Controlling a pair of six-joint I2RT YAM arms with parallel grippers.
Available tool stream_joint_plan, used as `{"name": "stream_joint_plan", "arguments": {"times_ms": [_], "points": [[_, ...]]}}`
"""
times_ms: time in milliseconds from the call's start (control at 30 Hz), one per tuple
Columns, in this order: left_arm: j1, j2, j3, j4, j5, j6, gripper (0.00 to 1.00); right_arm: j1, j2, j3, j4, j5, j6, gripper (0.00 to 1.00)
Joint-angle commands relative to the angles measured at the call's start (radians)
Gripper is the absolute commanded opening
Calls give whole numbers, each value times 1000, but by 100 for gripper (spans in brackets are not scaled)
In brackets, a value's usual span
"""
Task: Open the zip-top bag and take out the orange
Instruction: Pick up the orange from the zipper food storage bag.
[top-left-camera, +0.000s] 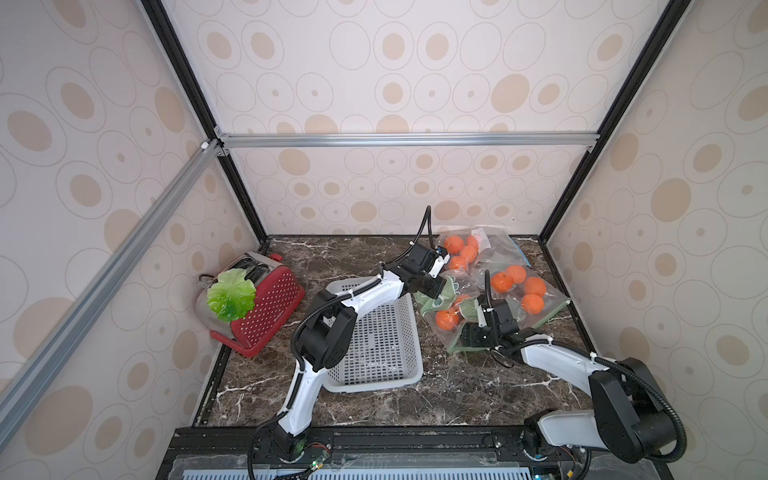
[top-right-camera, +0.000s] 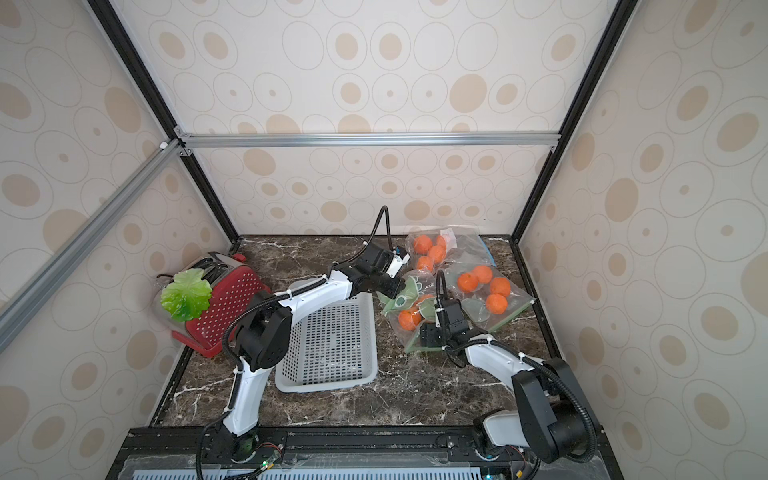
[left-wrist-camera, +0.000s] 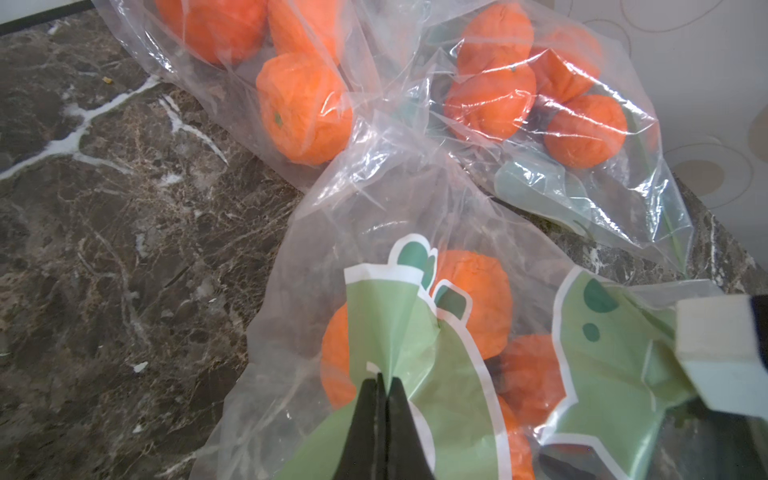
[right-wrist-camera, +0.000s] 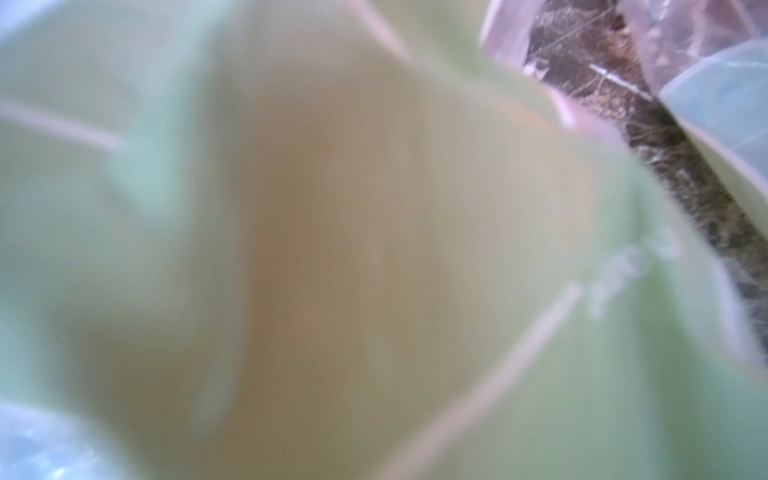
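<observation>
The zip-top bag (top-left-camera: 434, 301) lies just right of the white basket (top-left-camera: 374, 383), with its oranges (top-left-camera: 447, 319) inside it. The left gripper (left-wrist-camera: 380, 386) is closed on a fold of the printed film. The right gripper (top-left-camera: 470, 338) stands wide at the bag's near edge (its own camera shows only blurred green film), and I see no orange in it. The mouth seems parted, I judge; taking an orange out remains.

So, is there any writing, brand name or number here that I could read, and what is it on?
No legible text anywhere.
Faint white marks on the green-printed bag: too blurred to read.
On the toaster and basket: no lettering visible.
</observation>
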Motion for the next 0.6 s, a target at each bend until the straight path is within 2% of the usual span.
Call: {"name": "stream_joint_plan", "arguments": {"times_ms": [0,200,267,400,567], "points": [[6,13,10,-4,1,5,0,1,21,12,34,26,18,79],[6,15,13,-13,-4,8,0,1,29,-6,87,-5,28,68],[7,17,14,-21,-13,13,0,1,1,2,52,-21,24,64],[15,15,14,-26,-30,9,0,1,-106,6,-56,-34,13,57],[24,8,10,-11,-69,-8,0,2,-277,-32,-178,-84,24,53]]}}
